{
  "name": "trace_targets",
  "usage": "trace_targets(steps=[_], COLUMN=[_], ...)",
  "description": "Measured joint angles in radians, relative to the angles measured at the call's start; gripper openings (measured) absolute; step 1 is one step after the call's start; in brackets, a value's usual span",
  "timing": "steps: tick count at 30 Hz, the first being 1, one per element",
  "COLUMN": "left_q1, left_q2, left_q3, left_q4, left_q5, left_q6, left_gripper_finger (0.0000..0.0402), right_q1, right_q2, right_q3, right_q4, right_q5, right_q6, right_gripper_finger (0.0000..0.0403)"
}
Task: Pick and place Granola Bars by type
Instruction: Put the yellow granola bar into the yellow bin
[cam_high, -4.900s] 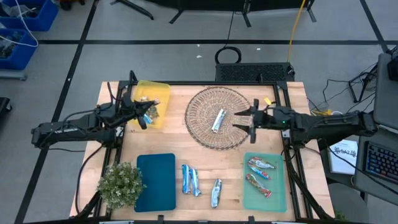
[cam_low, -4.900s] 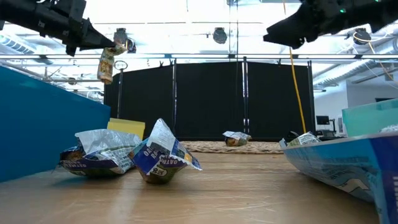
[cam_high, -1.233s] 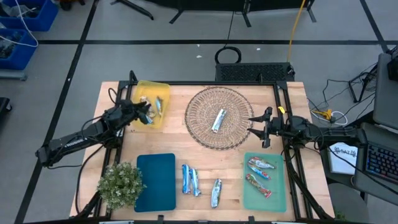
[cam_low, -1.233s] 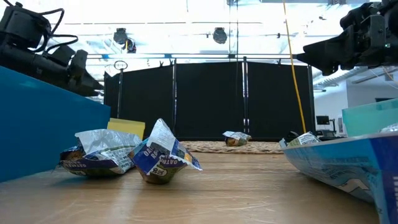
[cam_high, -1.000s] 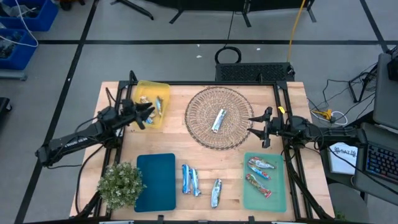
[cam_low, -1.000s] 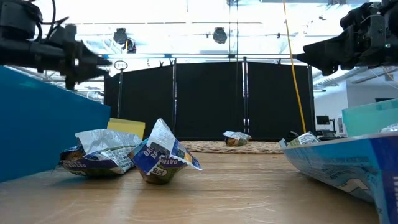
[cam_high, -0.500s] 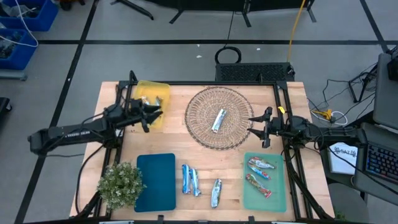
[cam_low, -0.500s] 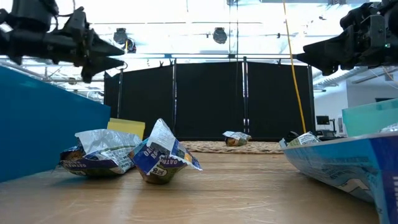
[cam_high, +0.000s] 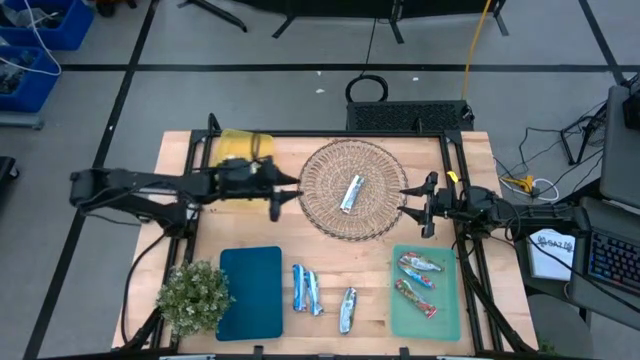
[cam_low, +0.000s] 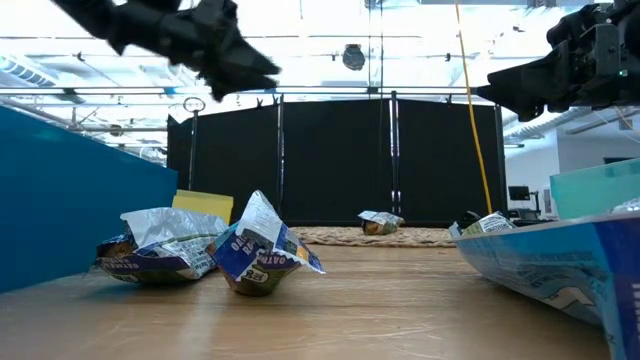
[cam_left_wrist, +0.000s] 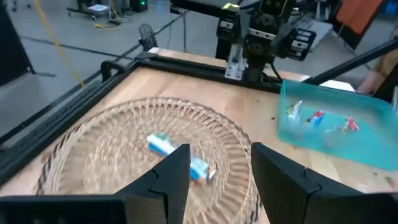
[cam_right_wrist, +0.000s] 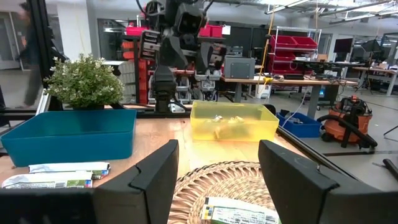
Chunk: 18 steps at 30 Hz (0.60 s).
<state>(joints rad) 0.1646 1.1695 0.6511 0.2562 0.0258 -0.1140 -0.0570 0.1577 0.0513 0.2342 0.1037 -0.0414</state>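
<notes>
Now I should lower my empty, parted left end effector (cam_high: 284, 187) squarely across the blue-and-silver foil bar (cam_high: 351, 193) in the round wicker basket (cam_high: 322, 215).

A round, pale tan woven wicker basket (cam_high: 350, 190) holds one silver-and-blue foil granola bar (cam_high: 351, 193). The shallow tray (cam_high: 240, 145) behind the left arm is translucent yellow, the flat tray (cam_high: 250, 292) near the front deep teal, and the tray (cam_high: 428, 318) on the right pale sea-green, carrying three foil bars (cam_high: 418, 281) with red and orange print. Three blue-and-silver wrapped bars (cam_high: 318, 296) lie on the light wooden tabletop (cam_high: 480, 155). The small bushy plant (cam_high: 192, 294) is pale green. Both arms are black.
</notes>
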Motion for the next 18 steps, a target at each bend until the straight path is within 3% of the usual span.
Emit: trace_targets(steps=[8,14,18], left_q1=[-0.037,-0.031,-0.028], left_q2=[0.252,0.453,0.582], left_q3=[0.236,0.316,0.363], left_q4=[-0.045,-0.044,-0.037], left_q5=[-0.001,-0.006,-0.063], left_q6=[0.138,0.144,0.139], left_gripper_finger=[0.0175,0.0175,0.0175], right_q1=[0.0,0.0,0.0], right_q2=[0.0,0.0,0.0], right_q3=[0.0,0.0,0.0], right_q4=[0.0,0.0,0.0], right_q5=[0.0,0.0,0.0], right_q6=[0.0,0.0,0.0], right_gripper_finger=[0.0212,0.0212,0.0212])
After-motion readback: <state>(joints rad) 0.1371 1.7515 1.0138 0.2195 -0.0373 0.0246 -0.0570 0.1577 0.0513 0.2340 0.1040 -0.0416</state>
